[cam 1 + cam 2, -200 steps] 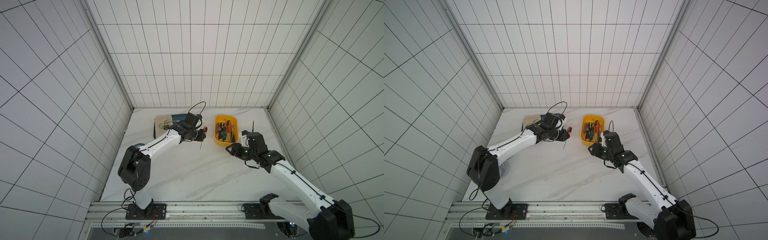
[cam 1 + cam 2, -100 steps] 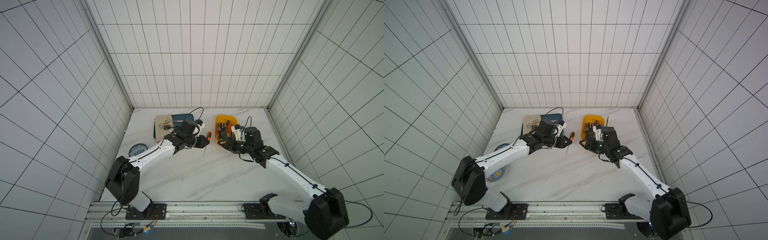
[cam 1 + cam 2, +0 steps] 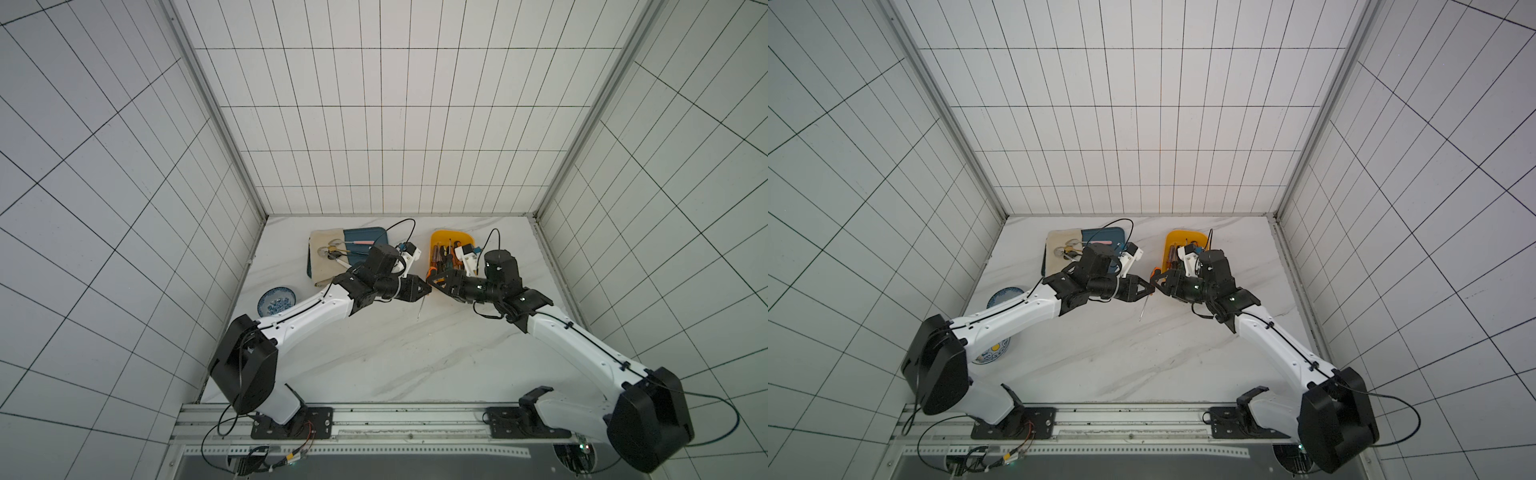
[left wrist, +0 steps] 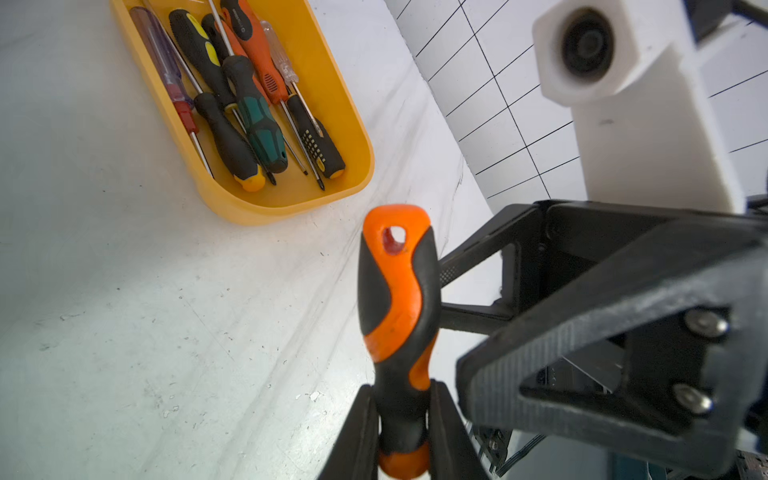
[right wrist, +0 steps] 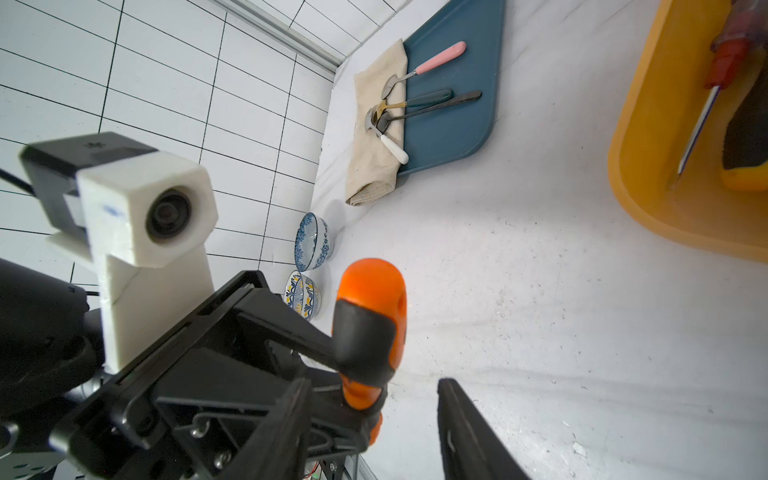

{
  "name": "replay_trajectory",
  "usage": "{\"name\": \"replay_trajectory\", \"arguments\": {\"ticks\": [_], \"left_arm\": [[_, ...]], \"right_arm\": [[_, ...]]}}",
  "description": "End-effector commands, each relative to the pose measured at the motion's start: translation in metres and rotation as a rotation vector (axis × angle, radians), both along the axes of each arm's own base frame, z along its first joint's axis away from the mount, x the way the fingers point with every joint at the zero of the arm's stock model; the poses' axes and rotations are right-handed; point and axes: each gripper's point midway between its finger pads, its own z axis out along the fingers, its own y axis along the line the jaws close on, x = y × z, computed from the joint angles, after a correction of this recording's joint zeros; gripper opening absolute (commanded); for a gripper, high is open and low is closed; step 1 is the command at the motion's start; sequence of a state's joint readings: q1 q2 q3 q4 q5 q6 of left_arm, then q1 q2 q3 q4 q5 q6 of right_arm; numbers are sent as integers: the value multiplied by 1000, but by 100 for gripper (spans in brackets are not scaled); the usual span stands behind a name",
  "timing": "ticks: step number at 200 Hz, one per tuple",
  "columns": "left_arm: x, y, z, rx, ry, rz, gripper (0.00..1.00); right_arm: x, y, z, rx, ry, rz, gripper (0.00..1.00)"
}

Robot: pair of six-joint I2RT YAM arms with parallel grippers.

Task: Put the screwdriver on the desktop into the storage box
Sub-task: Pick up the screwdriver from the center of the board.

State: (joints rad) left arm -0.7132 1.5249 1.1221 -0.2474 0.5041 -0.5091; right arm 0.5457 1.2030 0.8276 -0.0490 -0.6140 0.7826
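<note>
Right fingers (image 5: 465, 436) have neared the screwdriver (image 4: 399, 311) (clamped in left fingers (image 4: 357, 436)).

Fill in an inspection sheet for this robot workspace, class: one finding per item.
Surface: white marble-look desktop, faint scuffs.
Job's things: orange-black screwdriver held in the air; yellow storage box holds other screwdrivers.
Clutter: blue tray with spoons and cloth; two patterned bowls.
Grippers: left gripper shut on the screwdriver's handle; right gripper open beside it.
Cables: black cable looping off each wrist.
Surroundings: white tiled walls.
</note>
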Motion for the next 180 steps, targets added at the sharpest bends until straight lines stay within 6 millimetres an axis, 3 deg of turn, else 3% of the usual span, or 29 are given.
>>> {"name": "replay_trajectory", "arguments": {"ticks": [1,56,169,180], "left_arm": [[-7,-5,20,-60,-40,-29,0],[-15,-10,19,-61,-35,-53,0],[-16,-9,20,-62,-41,-39,0],[-14,-7,19,-53,-40,-24,13]], "right_arm": [[4,9,25,44,-48,18,51],[6,10,30,53,-59,18,46],[7,14,31,70,-58,33,16],[8,13,30,59,-60,25,15]]}}
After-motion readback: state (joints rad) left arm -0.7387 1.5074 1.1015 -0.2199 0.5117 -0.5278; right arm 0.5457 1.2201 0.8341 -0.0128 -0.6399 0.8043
